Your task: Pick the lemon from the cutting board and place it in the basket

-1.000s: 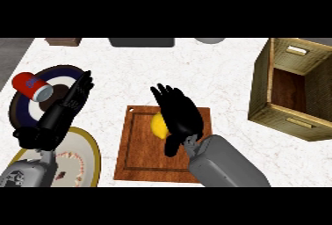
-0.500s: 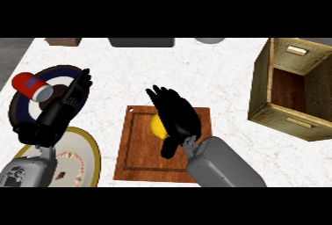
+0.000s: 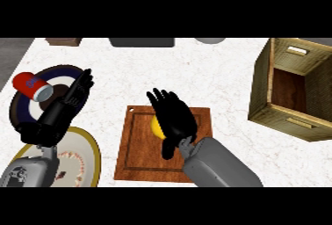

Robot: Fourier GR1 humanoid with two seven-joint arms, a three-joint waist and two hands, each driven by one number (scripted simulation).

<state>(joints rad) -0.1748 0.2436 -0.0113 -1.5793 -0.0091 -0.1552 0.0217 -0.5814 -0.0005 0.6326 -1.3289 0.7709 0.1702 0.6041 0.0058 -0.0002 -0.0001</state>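
- Lemon [image 3: 156,125] sits on the cutting board [image 3: 139,151], in the board's upper half. Only a yellow sliver shows at the left of the right robot hand [image 3: 174,121], which covers most of it.
- Right robot hand: fingers spread wide and fairly straight over the lemon, thumb hanging down toward the board's middle. Nothing is held yet; contact with the lemon cannot be confirmed from this view.
- Left robot hand [image 3: 68,105]: open, fingers straight and pointing up, resting left of the board over a dark round plate [image 3: 19,103]. Not part of the pick.
- Handling judgement: the lemon is likely light, stiff and rounded with a smooth rind, so it could roll or slip out sideways. Best hold looks like fingers on one side and thumb on the other, across its widest part.
- Basket [image 3: 295,94] stands well to the right of the board, open side up, with tall walls; the lemon must likely be lifted above the near left rim before moving across.
- Open room: bare white tabletop [image 3: 214,74] lies between board and basket, with nothing in the path.
- Left of the board: a red can [image 3: 32,85] lying on the dark plate, and a pale gold-rimmed plate [image 3: 88,154] below it, both away from the route.
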